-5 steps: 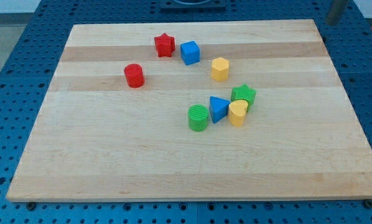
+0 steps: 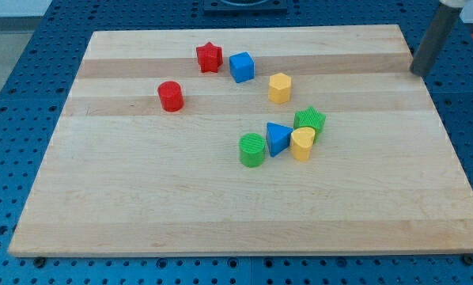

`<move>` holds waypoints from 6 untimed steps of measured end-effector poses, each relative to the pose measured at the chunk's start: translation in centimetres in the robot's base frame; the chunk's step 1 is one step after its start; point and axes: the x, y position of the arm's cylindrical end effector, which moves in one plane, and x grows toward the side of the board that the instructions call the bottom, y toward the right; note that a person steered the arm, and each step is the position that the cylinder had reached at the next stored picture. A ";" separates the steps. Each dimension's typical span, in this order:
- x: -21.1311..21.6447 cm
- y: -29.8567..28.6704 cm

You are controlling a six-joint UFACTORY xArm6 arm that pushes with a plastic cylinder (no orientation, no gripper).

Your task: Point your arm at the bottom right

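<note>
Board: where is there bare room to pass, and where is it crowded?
Free: the whole strip along the view's bottom edge of the board, and the view's left below the red cylinder. Crowded: the cluster around the blue triangle. My tip sits top right.

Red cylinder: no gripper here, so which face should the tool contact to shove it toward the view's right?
Contact the red cylinder low on its left wall, centred, since a round side slips off-centre. My tip sits far right, off the board's edge.
</note>
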 end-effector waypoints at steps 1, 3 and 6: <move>4.2 -5.2; 13.1 -10.6; 19.0 -22.1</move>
